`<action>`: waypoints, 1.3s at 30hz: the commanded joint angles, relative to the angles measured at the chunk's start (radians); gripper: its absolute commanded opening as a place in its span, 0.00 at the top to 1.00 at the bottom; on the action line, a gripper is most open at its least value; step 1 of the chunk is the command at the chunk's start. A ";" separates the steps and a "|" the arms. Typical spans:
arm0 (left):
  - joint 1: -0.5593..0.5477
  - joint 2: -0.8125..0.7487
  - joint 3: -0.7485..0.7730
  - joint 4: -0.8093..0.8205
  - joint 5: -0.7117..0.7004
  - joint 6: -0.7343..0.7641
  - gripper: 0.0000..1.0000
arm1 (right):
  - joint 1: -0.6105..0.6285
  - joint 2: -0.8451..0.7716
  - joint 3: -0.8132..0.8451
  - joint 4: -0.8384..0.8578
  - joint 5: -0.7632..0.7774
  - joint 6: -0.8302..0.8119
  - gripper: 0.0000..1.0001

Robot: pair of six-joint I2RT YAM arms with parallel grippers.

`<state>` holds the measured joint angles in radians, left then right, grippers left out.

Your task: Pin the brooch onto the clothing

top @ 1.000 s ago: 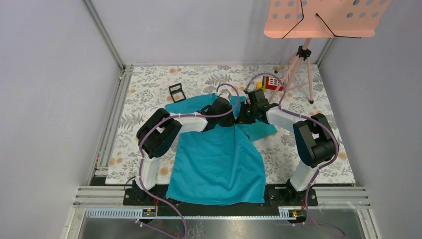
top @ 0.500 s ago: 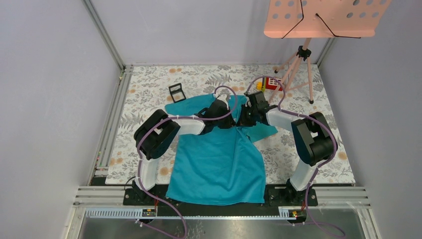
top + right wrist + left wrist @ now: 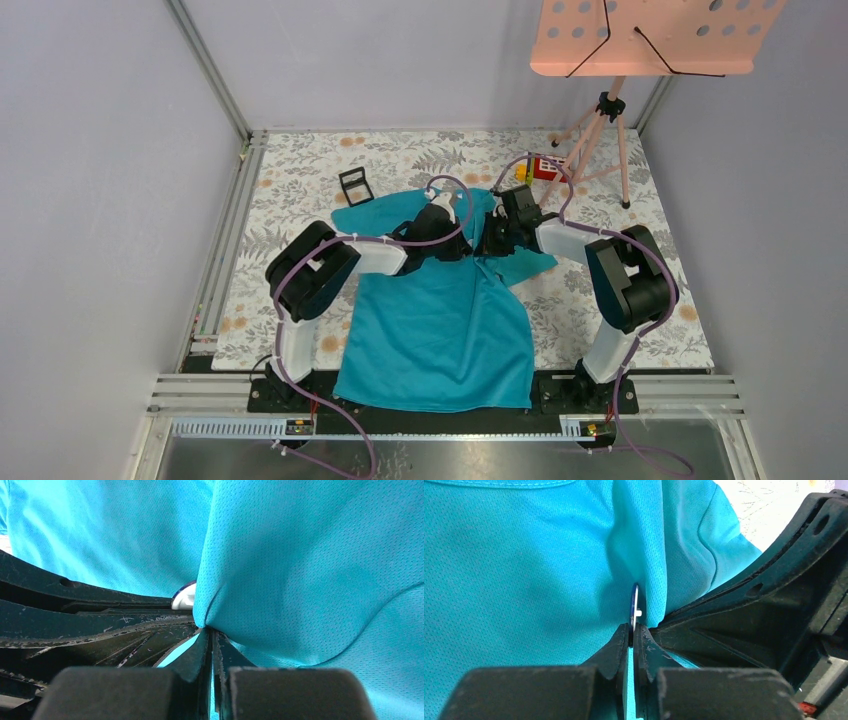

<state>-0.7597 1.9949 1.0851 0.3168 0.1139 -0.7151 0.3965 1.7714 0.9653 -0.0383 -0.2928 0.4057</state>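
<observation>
Left gripper is pinching the brooch by its lower edge, jaws almost fully closed on it, disc standing edge-on. Right gripper is clamping tight on a raised fold of the clothing, tenting it up. Both are working at the upper part of the clothing, the end away from the arm bases, with their tips close together.

The brooch is sitting against that fold on the left arm's side, touching or nearly so. Its white stub is pointing into the cloth. Can't tell from either wrist view whether anything is going through the fabric, since the fold is hiding the contact spot.

My read on progress:
- **Done:** brooch picked up, cloth gathered and presented, alignment about there.
- **Left:** pushing the pin through the fold, seating it, then both grippers letting go with the brooch attached.

So it's looking like the insertion step, not finished. The lower part of the clothing is lying spread flat.
</observation>
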 commanded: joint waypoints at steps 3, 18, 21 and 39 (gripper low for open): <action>-0.006 -0.075 -0.023 0.174 0.060 -0.002 1.00 | -0.002 0.017 0.003 0.018 -0.063 -0.007 1.00; -0.006 -0.101 -0.077 0.261 0.062 0.005 1.00 | -0.029 0.065 0.053 -0.034 -0.161 0.041 1.00; -0.005 -0.099 -0.081 0.274 0.076 0.012 1.00 | -0.030 0.074 0.073 -0.055 -0.186 0.040 1.00; -0.007 -0.136 -0.151 0.385 0.103 0.035 1.00 | -0.053 0.109 0.133 -0.143 -0.246 0.067 1.00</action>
<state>-0.7551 1.9411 0.9333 0.5354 0.1471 -0.6796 0.3443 1.8671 1.0668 -0.1764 -0.4980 0.4614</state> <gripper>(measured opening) 0.037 0.017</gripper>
